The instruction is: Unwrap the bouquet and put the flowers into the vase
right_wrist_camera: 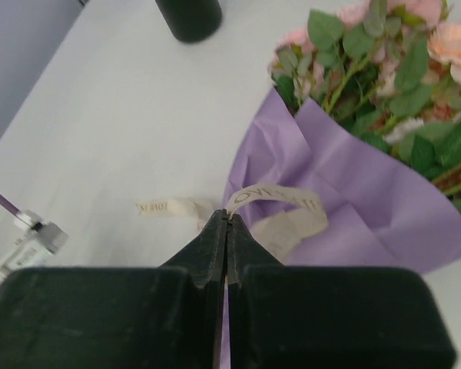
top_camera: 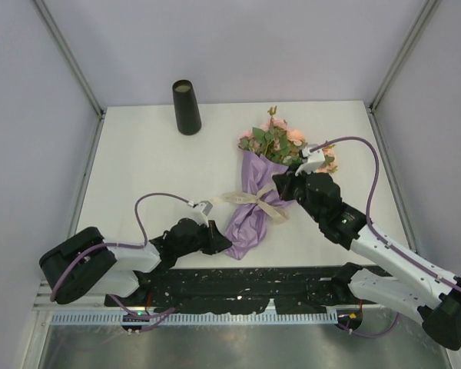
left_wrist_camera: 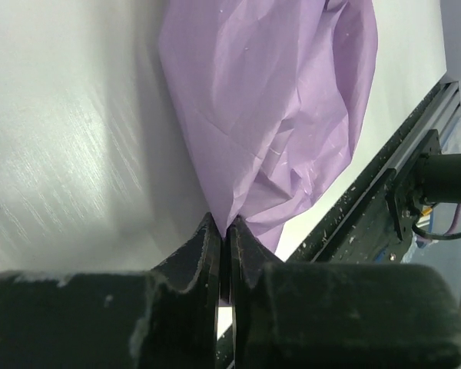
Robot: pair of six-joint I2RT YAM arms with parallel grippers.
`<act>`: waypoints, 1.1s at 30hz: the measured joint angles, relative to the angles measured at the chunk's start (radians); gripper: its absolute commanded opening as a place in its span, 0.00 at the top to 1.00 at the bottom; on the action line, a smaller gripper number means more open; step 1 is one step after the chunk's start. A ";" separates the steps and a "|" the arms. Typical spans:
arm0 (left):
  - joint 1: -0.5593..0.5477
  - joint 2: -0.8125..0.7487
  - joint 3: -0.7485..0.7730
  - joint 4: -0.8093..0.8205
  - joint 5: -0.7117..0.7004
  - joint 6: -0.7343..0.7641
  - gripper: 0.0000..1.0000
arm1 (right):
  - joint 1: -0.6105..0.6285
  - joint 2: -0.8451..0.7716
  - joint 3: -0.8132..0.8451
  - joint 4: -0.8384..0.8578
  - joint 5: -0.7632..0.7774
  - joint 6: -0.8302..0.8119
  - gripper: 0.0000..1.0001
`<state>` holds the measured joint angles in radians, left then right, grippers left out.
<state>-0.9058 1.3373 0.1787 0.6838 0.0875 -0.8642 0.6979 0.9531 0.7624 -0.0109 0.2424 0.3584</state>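
The bouquet (top_camera: pixel 260 178) lies flat on the white table (top_camera: pixel 154 169), its tail toward the arms. Its flowers (top_camera: pixel 278 141), peach-pink roses with green leaves (right_wrist_camera: pixel 384 54), stick out of the purple paper (left_wrist_camera: pixel 276 100) at the far end. A cream ribbon (top_camera: pixel 250 200) is tied round the middle. My left gripper (top_camera: pixel 220 240) is shut on the paper's tail edge (left_wrist_camera: pixel 227 224). My right gripper (top_camera: pixel 280 184) is shut on a loop of the ribbon (right_wrist_camera: pixel 229 216). The black vase (top_camera: pixel 187 108) stands upright at the far left, apart from the bouquet, and its base shows in the right wrist view (right_wrist_camera: pixel 188 15).
A black perforated rail (top_camera: pixel 246 286) runs along the table's near edge, close to the paper tail (left_wrist_camera: pixel 384 192). Metal frame posts and pale walls close in both sides. A small white cable connector (right_wrist_camera: pixel 27 242) sits over the table left of the ribbon.
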 measured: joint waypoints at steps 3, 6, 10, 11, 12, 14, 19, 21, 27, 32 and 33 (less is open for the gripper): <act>-0.004 -0.064 0.000 -0.058 0.000 0.000 0.62 | 0.000 -0.080 -0.126 -0.042 0.016 0.042 0.89; -0.006 -0.163 0.007 -0.163 -0.009 0.002 0.47 | -0.002 -0.121 -0.187 -0.092 0.046 0.072 0.66; -0.008 -0.328 0.074 -0.379 -0.074 0.010 0.30 | -0.002 -0.165 -0.216 -0.177 0.095 0.110 0.52; -0.009 -0.372 0.101 -0.440 -0.106 0.010 0.27 | -0.002 -0.177 -0.216 -0.193 0.102 0.116 0.48; -0.008 -0.418 0.129 -0.500 -0.142 0.011 0.24 | -0.003 -0.193 -0.216 -0.211 0.110 0.121 0.47; -0.003 -0.493 0.181 -0.603 -0.202 0.017 0.23 | -0.005 -0.227 -0.211 -0.249 0.119 0.129 0.45; 0.131 -0.560 0.330 -0.781 -0.257 0.031 0.26 | -0.006 -0.289 -0.177 -0.308 0.111 0.166 0.44; 0.223 -0.531 0.388 -0.828 -0.255 0.007 0.29 | -0.006 -0.301 -0.165 -0.325 0.102 0.187 0.44; 0.317 -0.391 0.507 -0.866 -0.251 -0.107 0.32 | -0.006 -0.340 -0.166 -0.333 0.058 0.235 0.44; 0.320 -0.211 0.623 -0.860 -0.253 -0.132 0.29 | -0.006 -0.380 -0.230 -0.298 0.011 0.250 0.44; 0.322 -0.174 0.639 -0.861 -0.254 -0.149 0.29 | -0.006 -0.379 -0.237 -0.298 0.003 0.252 0.44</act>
<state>-0.5842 1.1629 0.8173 -0.1768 -0.1661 -1.0130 0.6918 0.5739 0.5251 -0.3088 0.2455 0.6102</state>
